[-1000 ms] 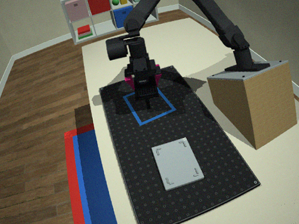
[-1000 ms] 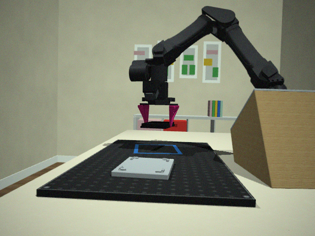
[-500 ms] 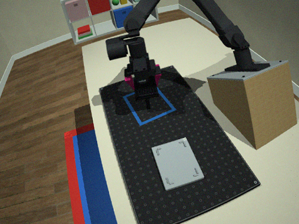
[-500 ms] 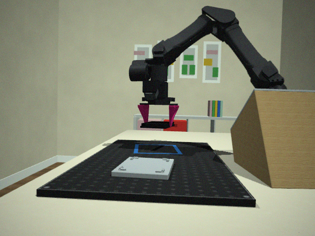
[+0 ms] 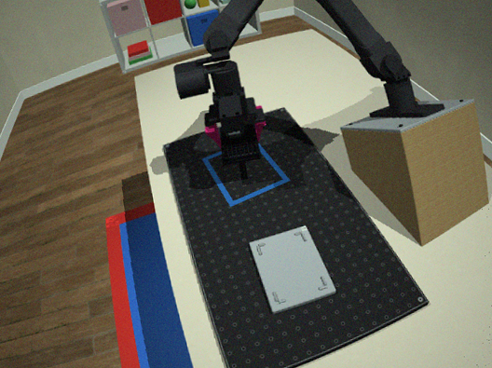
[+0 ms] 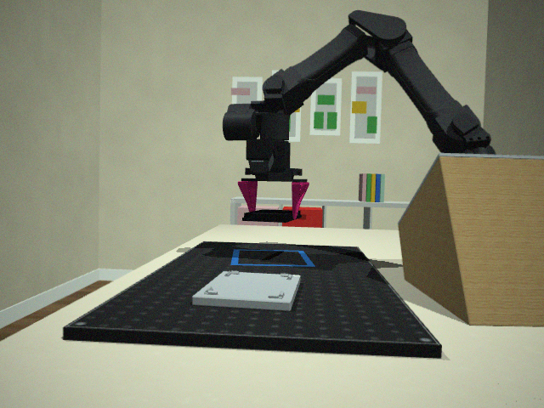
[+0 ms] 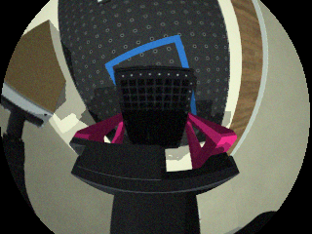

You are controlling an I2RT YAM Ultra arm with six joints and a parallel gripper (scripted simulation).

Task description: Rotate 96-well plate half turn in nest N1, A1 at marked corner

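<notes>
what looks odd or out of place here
The nest is bare: its plate hangs level in the shut gripper, high above the blue taped spot rather than seated. Nothing looks spilled, tilted or damaged.
</notes>
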